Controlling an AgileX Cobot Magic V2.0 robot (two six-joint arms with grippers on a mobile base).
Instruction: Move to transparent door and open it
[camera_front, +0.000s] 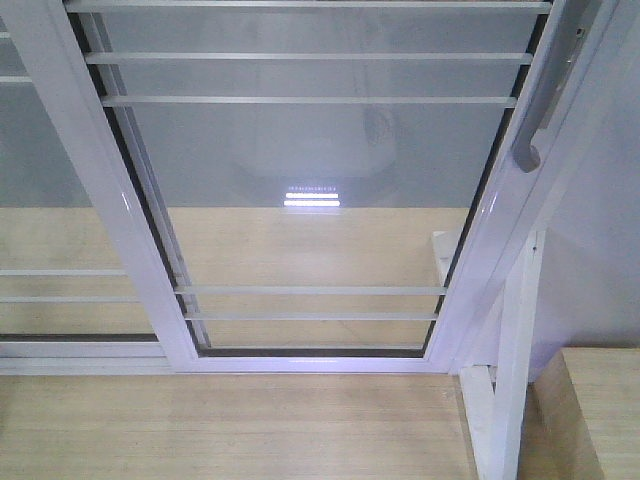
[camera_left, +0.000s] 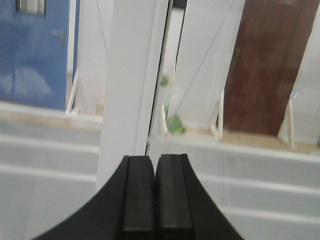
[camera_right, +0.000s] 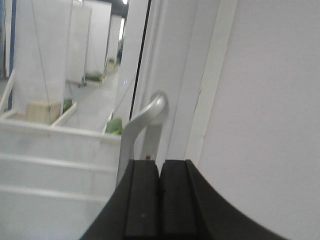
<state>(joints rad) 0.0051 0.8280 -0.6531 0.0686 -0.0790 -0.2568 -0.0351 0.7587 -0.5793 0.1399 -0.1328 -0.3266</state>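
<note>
The transparent door (camera_front: 310, 200) fills the front view: clear glass in a white frame with thin white bars across it. Its curved silver-grey handle (camera_front: 545, 100) runs along the right edge. Neither arm shows in the front view. In the right wrist view the handle (camera_right: 145, 125) curves just beyond my right gripper (camera_right: 160, 162), whose black pads are pressed together with nothing between them. My left gripper (camera_left: 155, 157) is shut too, facing a white vertical frame post (camera_left: 130, 90) of the door.
A second white-framed glass panel (camera_front: 50, 200) without a handle stands to the left. A white wall and frame post (camera_front: 520, 330) stand right of the door, with a wooden block (camera_front: 590, 410) at lower right. Light wooden floor (camera_front: 230, 430) lies in front.
</note>
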